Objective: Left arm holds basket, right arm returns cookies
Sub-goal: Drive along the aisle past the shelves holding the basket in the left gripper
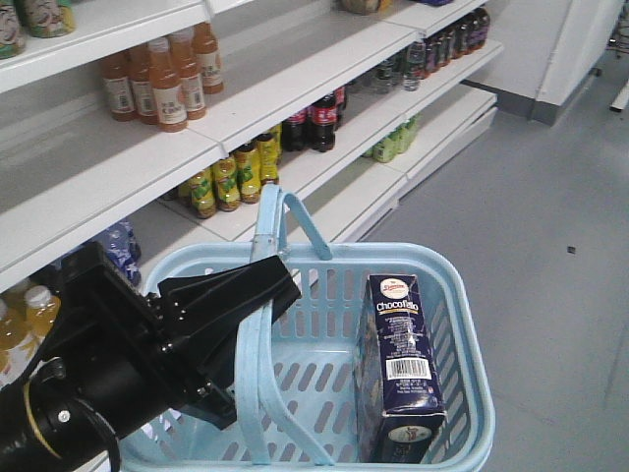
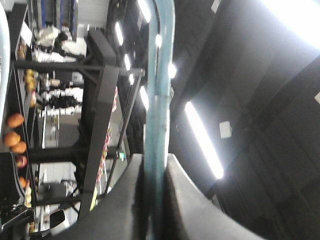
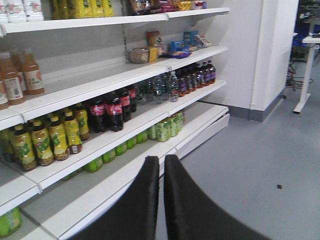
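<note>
Left gripper (image 1: 257,290) is closed on the near handle (image 2: 161,75) of the basket (image 1: 383,252). In the left wrist view the blue hoop runs straight between its two black fingers, so the hold looks firm. Cookies (image 1: 398,344) stand upright inside the basket, to the right of this gripper and lower than it, close to the right wall, with the top flap facing up.

Right gripper (image 3: 161,175) has its fingers almost together and nothing is between them. It looks toward the shelves (image 3: 120,135) with the drink bottles (image 3: 45,142); neither the box nor the basket appears in its view.

I judge the box to be light and rather stiff, but it is cardboard, so a hard squeeze may dent it. Its printed faces look smooth and perhaps a little slippery. Because it is tall and narrow, a push from the side could tip it against the wall.

A good place to hold seems to be the upper part, across the two narrow sides, coming from above between the handles. For this the right gripper must first open wider than the box. During the lift, the basket should stay level.
</note>
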{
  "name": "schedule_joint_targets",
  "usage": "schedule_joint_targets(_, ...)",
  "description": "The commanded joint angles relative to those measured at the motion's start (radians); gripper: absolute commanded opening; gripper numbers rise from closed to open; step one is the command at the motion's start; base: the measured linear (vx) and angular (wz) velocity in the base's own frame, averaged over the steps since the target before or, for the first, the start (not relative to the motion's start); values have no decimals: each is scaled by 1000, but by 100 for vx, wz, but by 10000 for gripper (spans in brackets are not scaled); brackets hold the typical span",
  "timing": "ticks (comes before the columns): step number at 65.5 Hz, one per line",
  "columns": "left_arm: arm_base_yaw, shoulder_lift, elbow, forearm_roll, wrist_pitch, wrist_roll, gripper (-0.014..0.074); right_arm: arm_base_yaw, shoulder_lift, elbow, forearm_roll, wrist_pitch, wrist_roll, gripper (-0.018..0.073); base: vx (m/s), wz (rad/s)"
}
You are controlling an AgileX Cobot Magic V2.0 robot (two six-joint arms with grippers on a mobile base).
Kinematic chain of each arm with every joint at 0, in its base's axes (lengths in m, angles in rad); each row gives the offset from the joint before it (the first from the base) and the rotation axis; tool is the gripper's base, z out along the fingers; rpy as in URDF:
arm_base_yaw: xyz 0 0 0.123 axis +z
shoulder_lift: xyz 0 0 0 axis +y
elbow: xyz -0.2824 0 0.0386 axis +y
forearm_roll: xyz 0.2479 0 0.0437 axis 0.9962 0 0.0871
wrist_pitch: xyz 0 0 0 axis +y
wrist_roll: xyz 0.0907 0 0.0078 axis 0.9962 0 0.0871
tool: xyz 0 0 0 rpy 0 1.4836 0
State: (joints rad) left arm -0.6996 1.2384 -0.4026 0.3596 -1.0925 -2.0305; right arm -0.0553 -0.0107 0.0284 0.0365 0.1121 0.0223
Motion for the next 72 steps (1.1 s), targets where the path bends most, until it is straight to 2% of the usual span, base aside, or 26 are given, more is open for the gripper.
schedule_joint_targets(1, -7, -29, -28, -39, -122, 0, 0, -4, -13, 17, -1, -72, -7, -6, -8, -51)
schedule_joint_targets(72, -7, -29, -28, -39, -122, 0, 0, -4, -13, 17, -1, -72, -7, -6, -6, -47)
